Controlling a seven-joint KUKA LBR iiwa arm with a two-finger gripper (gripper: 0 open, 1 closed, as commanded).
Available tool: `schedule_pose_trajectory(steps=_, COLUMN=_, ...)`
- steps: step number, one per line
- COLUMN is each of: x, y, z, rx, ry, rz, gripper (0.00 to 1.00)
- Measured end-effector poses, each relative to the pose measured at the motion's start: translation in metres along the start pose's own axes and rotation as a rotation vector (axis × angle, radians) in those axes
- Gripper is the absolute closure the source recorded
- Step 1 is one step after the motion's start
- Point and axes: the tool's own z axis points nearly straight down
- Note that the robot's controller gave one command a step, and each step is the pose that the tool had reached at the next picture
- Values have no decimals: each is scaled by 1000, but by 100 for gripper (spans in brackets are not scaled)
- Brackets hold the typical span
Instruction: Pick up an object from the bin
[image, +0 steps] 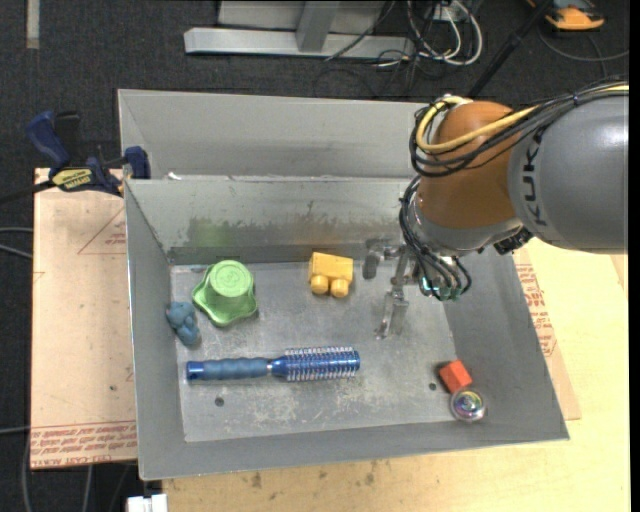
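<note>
Yellow block, a small toy piece with two round knobs, lies behind the bristle head of the blue hairbrush, toward the far wall of the bin. The tool hangs behind and a little to the right of the brush's bristle end, above bare floor. Whether it is open or closed I cannot tell, and it seems to carry nothing. In my judgement the block is the nearest candidate. To do the step well, the tool should first come centred over it, open wide enough, and go down straight. It is better to close on the flat sides, not on the knobs, which may slip.
</note>
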Motion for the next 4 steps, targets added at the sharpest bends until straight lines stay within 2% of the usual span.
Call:
schedule_pose_trajectory(steps=1, x=23, y=4, z=87, rx=0, ry=1, rz=-50, gripper=0)
schedule_pose_trajectory(steps=2, x=73, y=59, z=82, rx=-1, ry=-6, rz=-383, gripper=0)
schedule_pose_trajectory(steps=3, x=72, y=57, z=82, rx=1, ry=-7, rz=-380, gripper=100)
schedule_pose_trajectory(steps=4, x=72, y=58, z=-73, rx=4, ry=-16, rz=-511, gripper=100)
